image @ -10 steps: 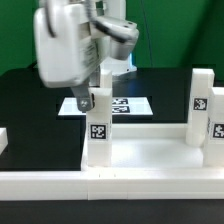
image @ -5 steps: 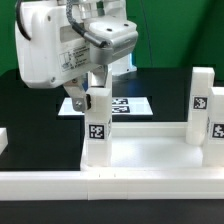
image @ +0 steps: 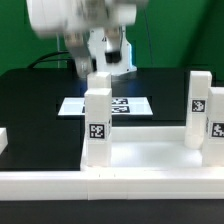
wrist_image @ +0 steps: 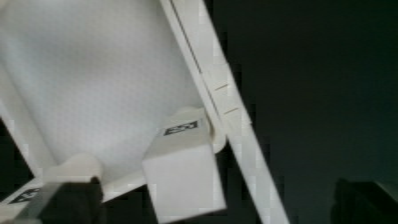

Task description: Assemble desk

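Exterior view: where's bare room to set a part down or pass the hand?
Free: the black table on the exterior view's left of the marker board, and the desk slab's open surface between the near leg and the two legs on the right. Crowded: around those right legs and under the raised hand.

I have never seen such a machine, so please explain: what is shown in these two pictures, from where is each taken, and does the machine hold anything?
The blurred white machine at the top is a robot arm. The exterior view comes from a camera standing off the arm. It shows a large white plastic rectangular slab on a black table, with white square post legs carrying black-and-white tags standing on it. Behind lies a thin flat white marker board. The wrist view comes from a camera on the arm, looking down on the slab and one leg. Its dark fingers appear open and hold nothing.
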You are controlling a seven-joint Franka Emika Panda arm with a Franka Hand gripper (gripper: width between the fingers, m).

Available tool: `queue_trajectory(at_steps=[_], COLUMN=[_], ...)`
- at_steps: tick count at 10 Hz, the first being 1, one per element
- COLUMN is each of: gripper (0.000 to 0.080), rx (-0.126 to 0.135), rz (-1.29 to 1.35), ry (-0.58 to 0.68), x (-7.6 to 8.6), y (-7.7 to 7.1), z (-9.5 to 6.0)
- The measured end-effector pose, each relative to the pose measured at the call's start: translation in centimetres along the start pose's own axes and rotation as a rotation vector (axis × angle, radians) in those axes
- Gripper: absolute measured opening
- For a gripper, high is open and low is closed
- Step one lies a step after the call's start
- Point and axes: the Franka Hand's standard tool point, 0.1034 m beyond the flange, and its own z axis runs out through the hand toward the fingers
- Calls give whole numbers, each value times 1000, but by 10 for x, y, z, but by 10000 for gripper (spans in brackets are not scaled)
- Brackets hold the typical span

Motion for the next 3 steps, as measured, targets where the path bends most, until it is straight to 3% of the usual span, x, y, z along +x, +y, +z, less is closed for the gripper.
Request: queue_trajectory(at_steps=[1, 3], gripper=[648, 649], rx=[10, 8], rz=[10, 9], ry=[-15, -9], x=[0, 1], y=[-3, -2], z=[-9, -4])
